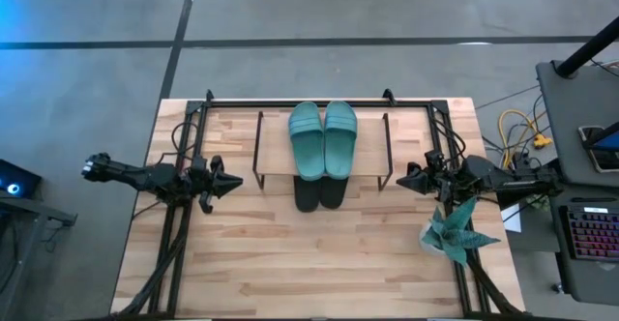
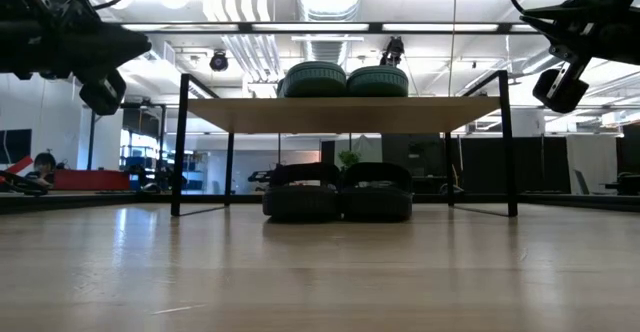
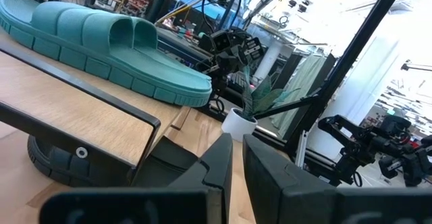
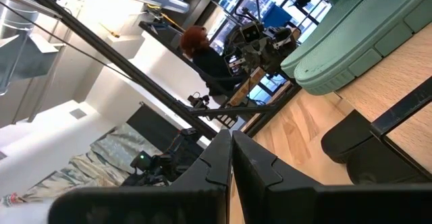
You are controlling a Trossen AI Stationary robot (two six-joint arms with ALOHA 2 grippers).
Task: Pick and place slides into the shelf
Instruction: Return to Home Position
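Your left jaws sit almost pressed together, gripping nothing, at the high view's left centre; your right jaws are closed and empty at right centre, just above the plant (image 1: 455, 230). Between them, upper middle, the shelf (image 1: 276, 152) carries both teal slides (image 1: 323, 139) on its board, with both black slides (image 2: 338, 194) on the table (image 1: 290, 263) beneath.

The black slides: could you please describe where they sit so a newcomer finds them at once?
On the wooden table stands a low shelf with a light top board. The black slides lie side by side under that board; the teal pair rests on top.
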